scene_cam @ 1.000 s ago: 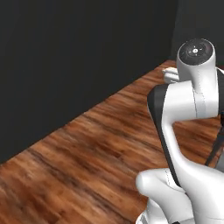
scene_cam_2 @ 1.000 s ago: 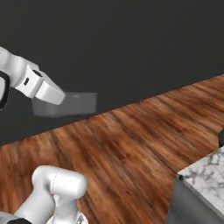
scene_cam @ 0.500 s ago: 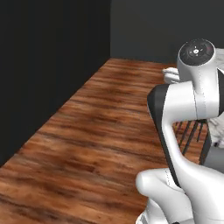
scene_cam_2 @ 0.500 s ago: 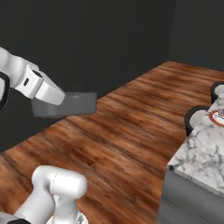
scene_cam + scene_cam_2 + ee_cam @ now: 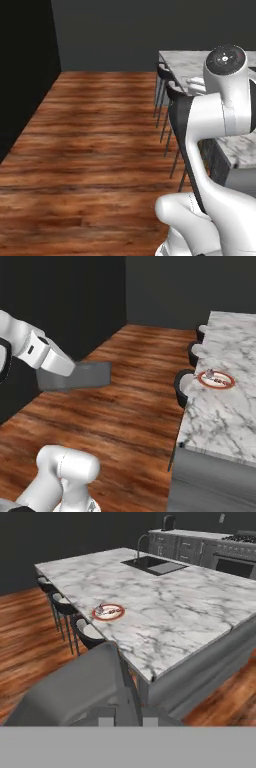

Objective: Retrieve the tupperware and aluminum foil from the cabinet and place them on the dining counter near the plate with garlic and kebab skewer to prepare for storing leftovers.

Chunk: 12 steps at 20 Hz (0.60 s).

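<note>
My gripper [image 5: 74, 372] is shut on the tupperware [image 5: 92, 376], a grey translucent tub held out over the wooden floor at the left of the right base view. Close in the hand view, the tupperware [image 5: 70, 687] lies at the lower left, above my gripper [image 5: 127, 717]. Beyond it stretches the dining counter [image 5: 180, 612], white marble with grey veins. The red-rimmed plate [image 5: 108, 612] sits near its left edge, with the pale garlic [image 5: 100, 609] and the kebab skewer [image 5: 113, 612] on it. The plate [image 5: 216, 379] is on the dining counter [image 5: 225, 416]. The aluminum foil is out of view.
Dark stools [image 5: 183, 387] stand along the counter's near side, and stools [image 5: 167, 92] also line the dining counter [image 5: 187, 67]. A sink [image 5: 154, 565] with a faucet [image 5: 139, 543] is set in the far part of the slab. Dark walls bound the wooden floor [image 5: 135, 406].
The whole scene has swung as the base turned: the dark wall slid away and the dining counter with the plate came into view. The tupperware stays in my shut gripper.
</note>
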{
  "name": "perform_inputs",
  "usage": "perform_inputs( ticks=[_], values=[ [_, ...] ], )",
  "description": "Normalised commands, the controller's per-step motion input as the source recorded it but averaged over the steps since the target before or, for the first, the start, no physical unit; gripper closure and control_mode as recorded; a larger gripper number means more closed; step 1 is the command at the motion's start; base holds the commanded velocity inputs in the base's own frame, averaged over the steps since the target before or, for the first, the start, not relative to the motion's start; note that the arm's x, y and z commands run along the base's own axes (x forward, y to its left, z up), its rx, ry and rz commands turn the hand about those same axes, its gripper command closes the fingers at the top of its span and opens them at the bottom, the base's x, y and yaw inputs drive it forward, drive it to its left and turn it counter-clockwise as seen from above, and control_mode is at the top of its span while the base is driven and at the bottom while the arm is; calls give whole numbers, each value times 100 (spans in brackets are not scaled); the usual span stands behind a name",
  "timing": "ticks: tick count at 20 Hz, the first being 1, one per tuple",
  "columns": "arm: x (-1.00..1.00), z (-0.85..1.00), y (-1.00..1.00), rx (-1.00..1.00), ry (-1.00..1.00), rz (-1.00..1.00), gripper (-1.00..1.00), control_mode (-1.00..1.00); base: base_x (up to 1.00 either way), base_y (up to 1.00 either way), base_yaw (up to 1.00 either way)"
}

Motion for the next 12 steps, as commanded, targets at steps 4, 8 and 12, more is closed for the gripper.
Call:
perform_inputs(
  ticks=[4, 8, 12],
  values=[
    [0, 0, 0, 0, 0, 0, 100, 100, 64, 57, -52],
    [0, 0, 0, 0, 0, 0, 100, 100, 81, 76, -54],
    [0, 0, 0, 0, 0, 0, 100, 100, 74, 64, -57]
  ],
)
